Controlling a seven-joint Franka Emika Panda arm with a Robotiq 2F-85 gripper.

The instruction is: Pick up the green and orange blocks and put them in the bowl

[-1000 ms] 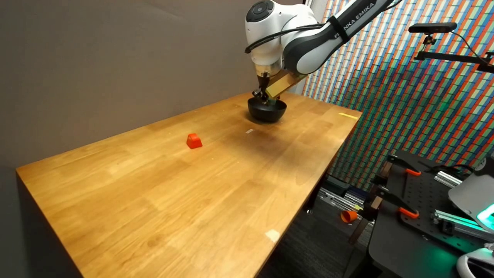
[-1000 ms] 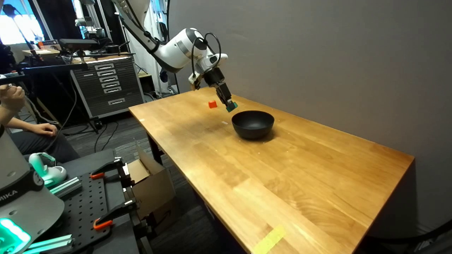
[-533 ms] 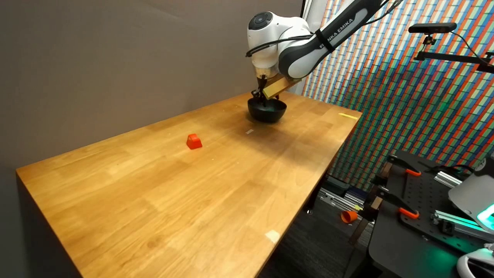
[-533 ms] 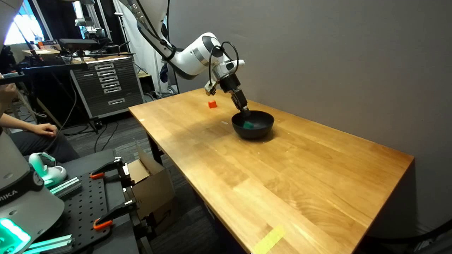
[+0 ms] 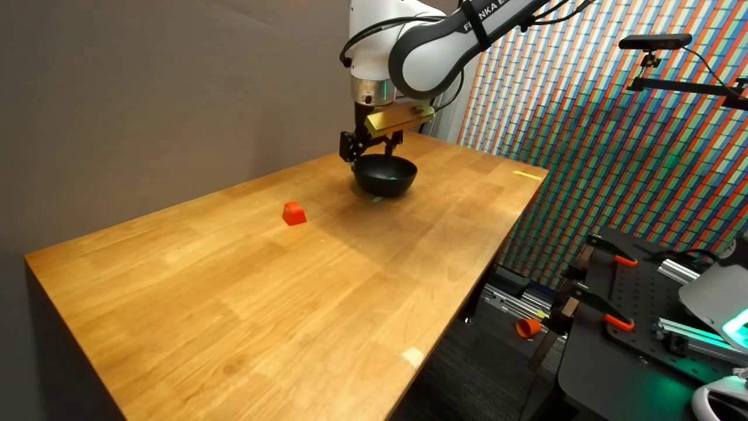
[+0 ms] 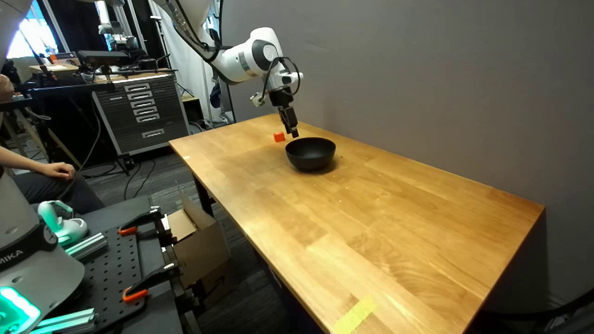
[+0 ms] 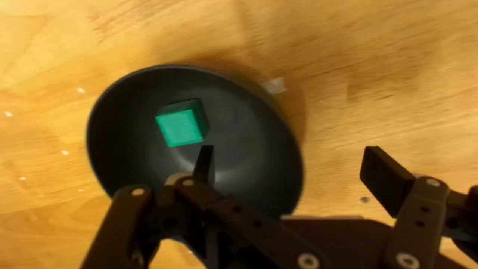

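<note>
Two blocks: green block (image 7: 180, 128) inside bowl (image 7: 242, 123); orange block (image 5: 294, 214) outside, apart from bowl. One gripper (image 7: 288, 164), jaws parted, empty, over bowl's rim; next reach, we judge: outward to orange block.

Drawer cabinet (image 6: 143, 113), cardboard box (image 6: 203, 250).

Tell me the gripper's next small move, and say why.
Probably raise the open gripper slightly, clear of the black bowl. The green block lies inside it, while the orange block sits outside on the wooden table. In the wrist view, one finger overlaps the bowl and the other falls outside its rim, so moving sideways first might drag the bowl.
</note>
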